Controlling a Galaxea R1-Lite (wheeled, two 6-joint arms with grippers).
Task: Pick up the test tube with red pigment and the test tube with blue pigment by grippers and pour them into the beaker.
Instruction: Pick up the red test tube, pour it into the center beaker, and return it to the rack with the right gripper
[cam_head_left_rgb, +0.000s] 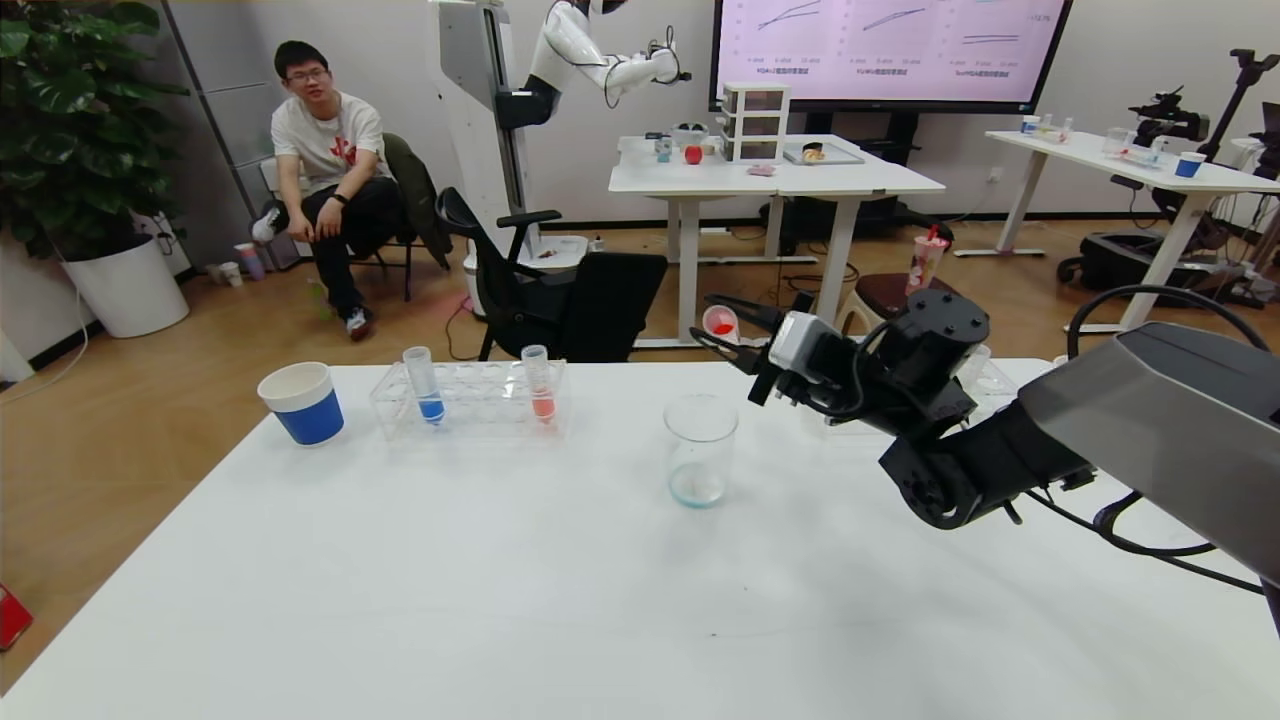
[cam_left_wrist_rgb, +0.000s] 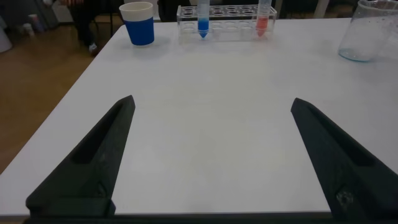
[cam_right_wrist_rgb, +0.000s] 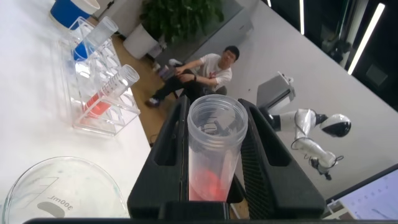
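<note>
**Right tool holds a red tube near the beaker**

The right tool (cam_head_left_rgb: 722, 322) is up in the air, just to the right of the beaker (cam_head_left_rgb: 700, 450) and higher than its rim. Its two fingers pinch the red tube (cam_right_wrist_rgb: 214, 152) between them. The tube is tipped, with its open mouth facing up and toward the head camera. A little red liquid sits inside it.

The beaker stands upright on the white worktop (cam_head_left_rgb: 500, 600). It has only a thin bluish layer at the bottom.

A clear rack (cam_head_left_rgb: 470, 402) stands to the left of the beaker. The blue tube (cam_head_left_rgb: 424, 383) stands upright in the rack, at the end far from the beaker. A pink tube (cam_head_left_rgb: 539, 383) stands in the rack, nearer the beaker. A blue cup (cam_head_left_rgb: 302, 402) stands on the worktop, farther left than the rack.

The left tool (cam_left_wrist_rgb: 211, 162) hangs low over the worktop, well apart from the beaker. Its fingers are spread wide and hold nothing.
</note>
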